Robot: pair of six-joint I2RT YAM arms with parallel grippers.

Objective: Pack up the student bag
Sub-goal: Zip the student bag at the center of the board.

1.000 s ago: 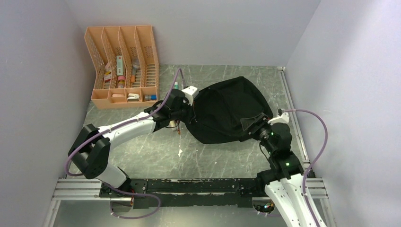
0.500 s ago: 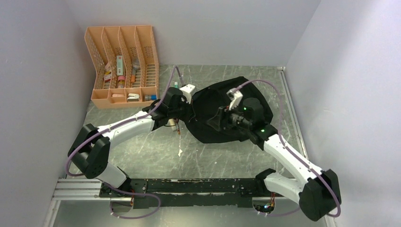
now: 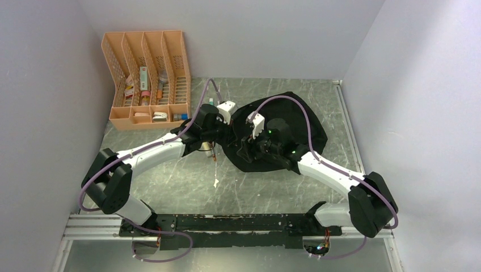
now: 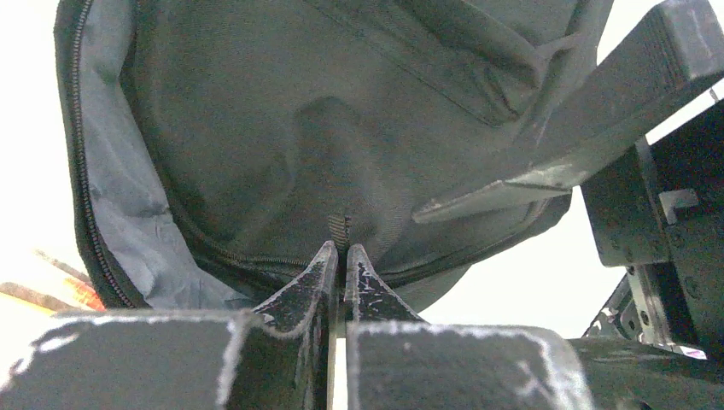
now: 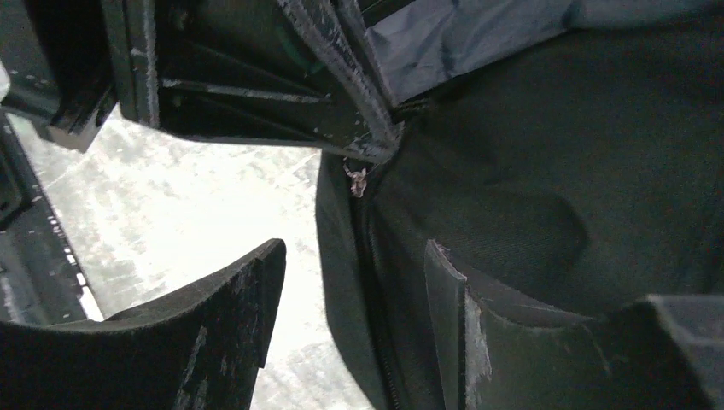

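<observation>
- Your right arm has swung in from the right edge of the student bag (image 3: 300, 122). The right gripper (image 3: 245, 148) now hangs over the bag's left rim, just beside the left gripper (image 3: 222, 135).
- Your left arm has not shifted. Its fingers are pressed together on a small fabric tab at the bag's rim, next to the zipper (image 4: 81, 162).
- In the right wrist view, your right fingers (image 5: 239, 290) stand wide apart, one on each side of the bag's zippered edge and not closed on it.
- You have the bag lying on the table (image 3: 187, 181), right of centre, with grey lining showing at its opening.
- You can see the orange organiser (image 3: 147, 73) in the far left corner, well apart from the bag.
</observation>
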